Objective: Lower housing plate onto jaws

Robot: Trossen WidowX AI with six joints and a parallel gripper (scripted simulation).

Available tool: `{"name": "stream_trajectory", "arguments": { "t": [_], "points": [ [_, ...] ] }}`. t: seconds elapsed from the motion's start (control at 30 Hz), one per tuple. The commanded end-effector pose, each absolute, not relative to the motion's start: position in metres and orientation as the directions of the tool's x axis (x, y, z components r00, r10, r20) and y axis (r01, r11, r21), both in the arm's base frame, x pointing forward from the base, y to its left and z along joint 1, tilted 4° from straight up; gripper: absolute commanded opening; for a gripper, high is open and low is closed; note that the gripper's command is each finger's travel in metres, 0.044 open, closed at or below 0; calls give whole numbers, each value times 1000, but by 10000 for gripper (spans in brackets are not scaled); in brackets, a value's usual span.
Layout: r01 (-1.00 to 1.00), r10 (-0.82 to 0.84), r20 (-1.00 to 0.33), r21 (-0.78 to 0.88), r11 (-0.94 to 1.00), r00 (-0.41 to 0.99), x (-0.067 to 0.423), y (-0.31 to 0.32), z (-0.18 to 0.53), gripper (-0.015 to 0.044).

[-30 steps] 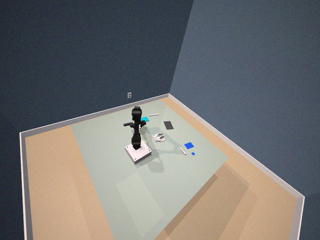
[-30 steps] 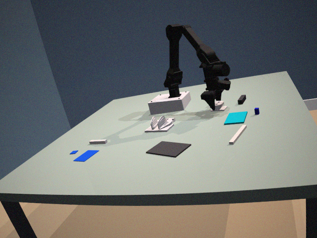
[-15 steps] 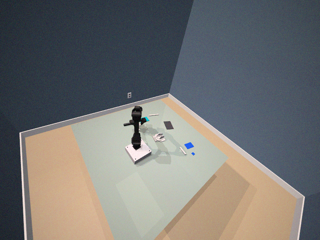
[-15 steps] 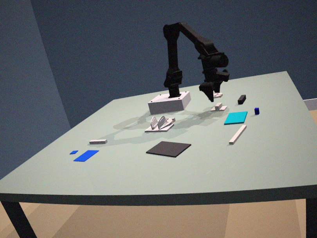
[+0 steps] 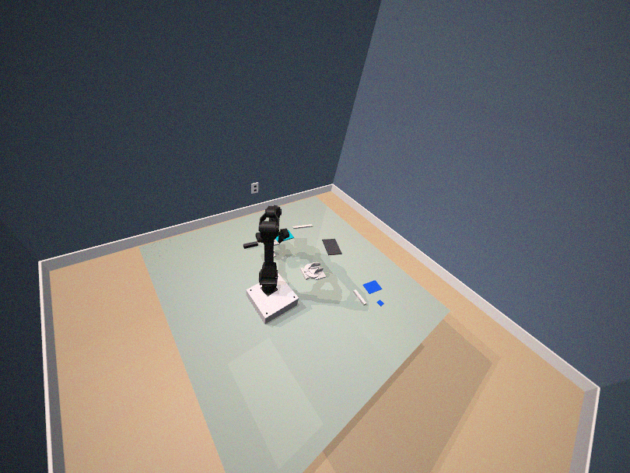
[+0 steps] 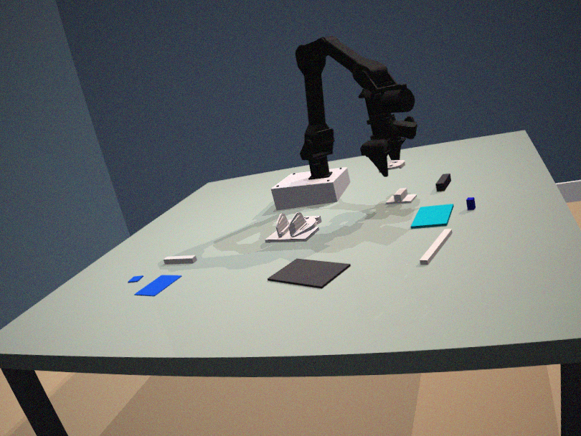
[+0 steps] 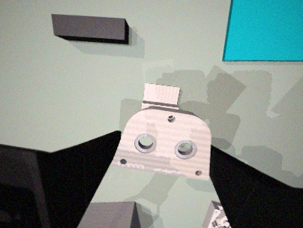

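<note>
My gripper (image 6: pixel 385 163) (image 7: pixel 162 141) is shut on the housing plate (image 6: pixel 396 164) (image 7: pixel 165 125), a pale flat plate with two round holes. I hold it level, well above the table. Below it a small white stand (image 6: pixel 401 196) (image 7: pixel 161 94) sits on the table. The white base with the two upright jaws (image 6: pixel 293 227) (image 5: pixel 313 271) stands in the middle of the table, to the left of my gripper and nearer the front in the exterior view. The jaw stubs are too small to make out.
A black block (image 6: pixel 442 181) (image 7: pixel 90 27), a cyan pad (image 6: pixel 432 215) (image 7: pixel 266 30), a small blue cylinder (image 6: pixel 470 203) and a white bar (image 6: pixel 435 245) lie to the right. A dark grey square (image 6: pixel 308 272), blue pads (image 6: pixel 157 285) and another white bar (image 6: pixel 179 259) lie in front. The arm's pedestal (image 6: pixel 309 187) is behind.
</note>
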State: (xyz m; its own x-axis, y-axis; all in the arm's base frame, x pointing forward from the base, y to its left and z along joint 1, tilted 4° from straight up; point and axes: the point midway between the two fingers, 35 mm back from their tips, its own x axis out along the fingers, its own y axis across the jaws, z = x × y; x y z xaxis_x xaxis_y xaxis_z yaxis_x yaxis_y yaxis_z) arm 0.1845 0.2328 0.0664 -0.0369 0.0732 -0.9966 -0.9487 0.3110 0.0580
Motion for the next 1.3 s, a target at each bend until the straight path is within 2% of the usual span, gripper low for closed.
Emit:
{"name": "stream_trajectory", "arguments": {
  "t": [0.0, 0.6, 1.27],
  "points": [
    [-928, 69, -997, 56, 369, -33, 193, 224, 67, 351],
    [-762, 62, -998, 60, 645, -26, 230, 177, 63, 351],
    [-481, 55, -998, 59, 875, -23, 259, 117, 59, 351]
  ]
}}
